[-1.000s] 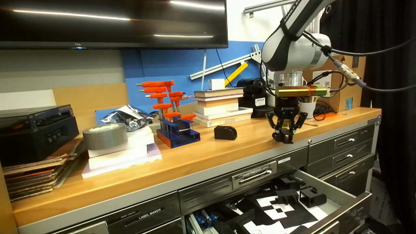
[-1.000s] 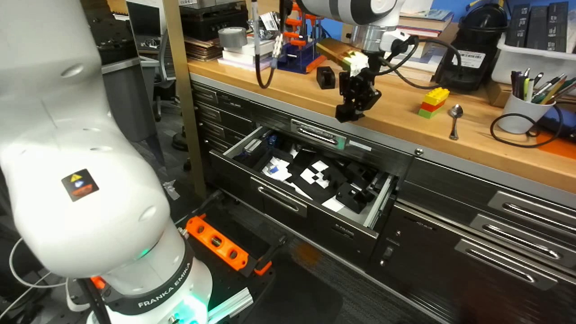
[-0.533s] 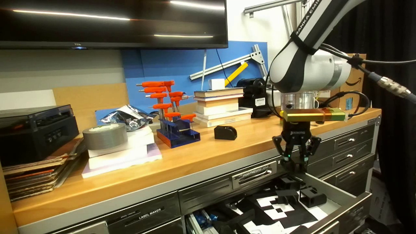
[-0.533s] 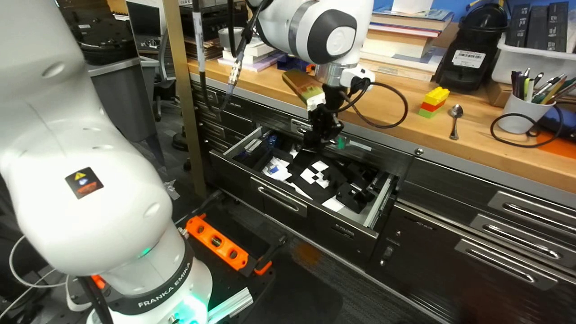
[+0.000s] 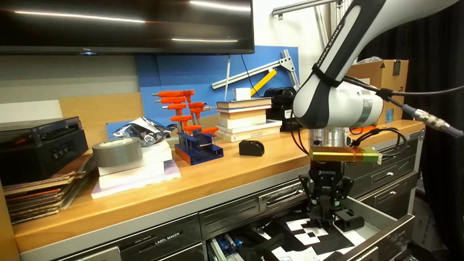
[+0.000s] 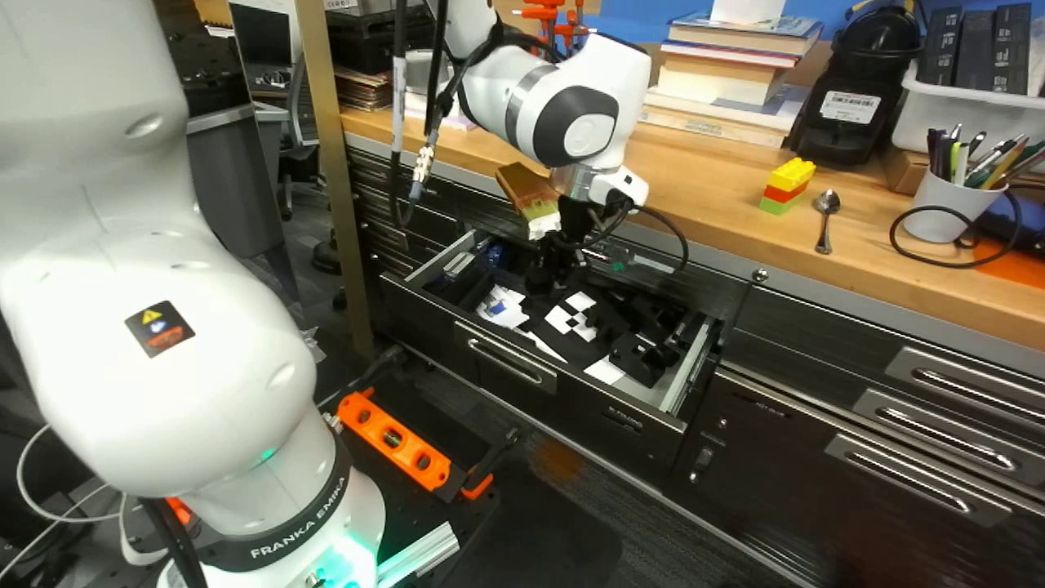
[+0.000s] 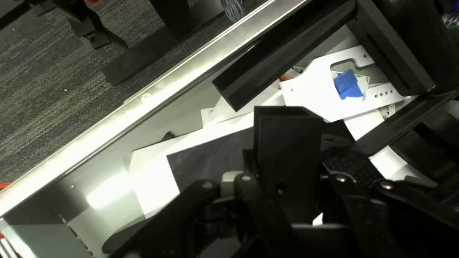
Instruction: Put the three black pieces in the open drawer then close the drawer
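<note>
The grey metal drawer stands open under the bench; its front and handle also show in an exterior view. My gripper is low over the drawer's inside, also seen at the drawer's back part in an exterior view. In the wrist view my gripper is shut on a black piece, held between both fingers. Whether it touches the drawer's contents I cannot tell. Another black piece lies in the drawer at one end. A low, rounded black piece sits on the bench top.
Black-and-white patterned sheets and dark parts lie in the drawer. The wrist view shows a black bar and a white plate there. The bench edge is behind the drawer. A blue block with orange-red uprights and books stand on the bench.
My gripper, with the black piece in it, has moved from above the bench's front edge out over the drawer and down into it. The rounded piece on the bench has not moved.
</note>
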You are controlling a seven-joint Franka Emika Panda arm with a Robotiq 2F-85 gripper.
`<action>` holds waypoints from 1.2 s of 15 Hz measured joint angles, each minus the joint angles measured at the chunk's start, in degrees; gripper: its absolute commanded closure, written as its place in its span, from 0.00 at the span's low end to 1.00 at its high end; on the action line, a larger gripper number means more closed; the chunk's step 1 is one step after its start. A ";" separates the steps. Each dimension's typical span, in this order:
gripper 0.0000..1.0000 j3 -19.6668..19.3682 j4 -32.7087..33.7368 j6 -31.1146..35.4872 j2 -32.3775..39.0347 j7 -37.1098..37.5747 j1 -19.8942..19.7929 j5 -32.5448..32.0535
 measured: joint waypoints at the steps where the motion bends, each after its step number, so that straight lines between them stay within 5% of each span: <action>1: 0.82 0.11 0.18 0.53 1.22 -0.24 0.02 1.06; 8: 0.82 1.97 2.36 3.05 8.32 -3.50 0.10 5.23; 17: 0.82 4.84 3.36 15.86 14.42 -5.94 0.13 10.27; 18: 0.32 4.98 3.54 16.65 14.89 -5.97 0.13 10.40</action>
